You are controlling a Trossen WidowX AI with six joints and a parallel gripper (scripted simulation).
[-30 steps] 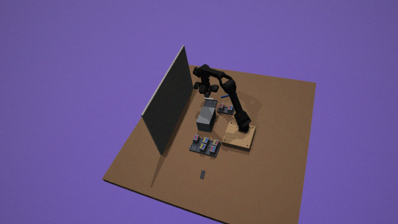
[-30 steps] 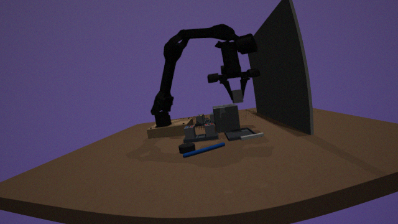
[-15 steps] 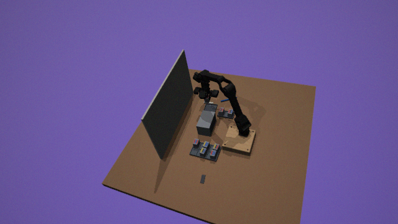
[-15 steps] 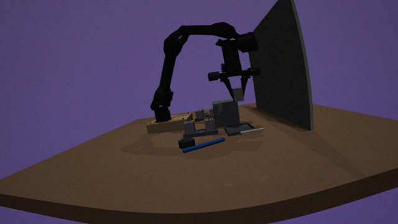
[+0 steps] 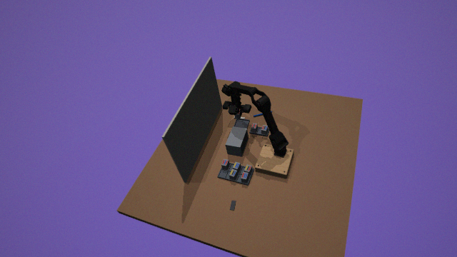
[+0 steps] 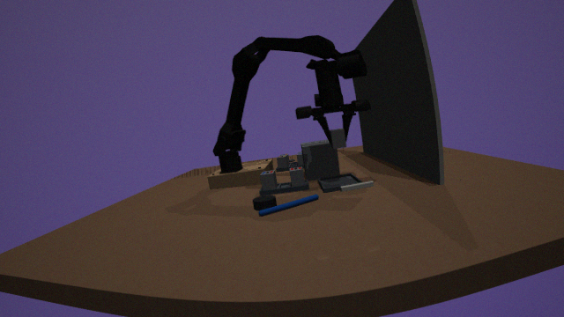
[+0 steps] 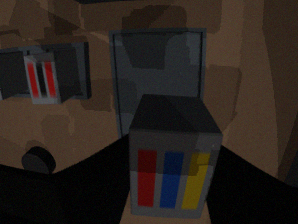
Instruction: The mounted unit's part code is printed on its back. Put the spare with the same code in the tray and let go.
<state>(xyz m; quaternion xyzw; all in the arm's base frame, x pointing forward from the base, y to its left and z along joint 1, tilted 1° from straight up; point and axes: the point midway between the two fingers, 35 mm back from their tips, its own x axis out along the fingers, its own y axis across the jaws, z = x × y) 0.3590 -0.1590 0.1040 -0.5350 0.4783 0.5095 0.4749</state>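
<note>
I cannot make out the mounted unit's printed code in any view; the big grey box (image 5: pixel 237 137) (image 6: pixel 322 160) may be hiding it. The near corner of my worktop (image 5: pixel 314 178) (image 6: pixel 264 264) (image 7: pixel 102 122) at lower right runs out of the top picture. In the wrist view, the spare (image 5: pixel 237 116) (image 6: pixel 337 138) (image 7: pixel 172 172) covers the lower part of the tray (image 5: pixel 247 121) (image 6: pixel 326 188) (image 7: pixel 157 32).

That spare is a small grey block, darker on its top face in the wrist view, with red, blue and yellow stripes from left to right; a shadow dims the upper part of the stripes. I have it clamped in my gripper (image 5: pixel 237 115) (image 6: pixel 337 137) (image 7: pixel 172 175), raised off the worktop, above the tray's area. The tray is dark, shallow and empty where I can see it, near the worktop's upper edge in the top view, towards the upper left corner.
</note>
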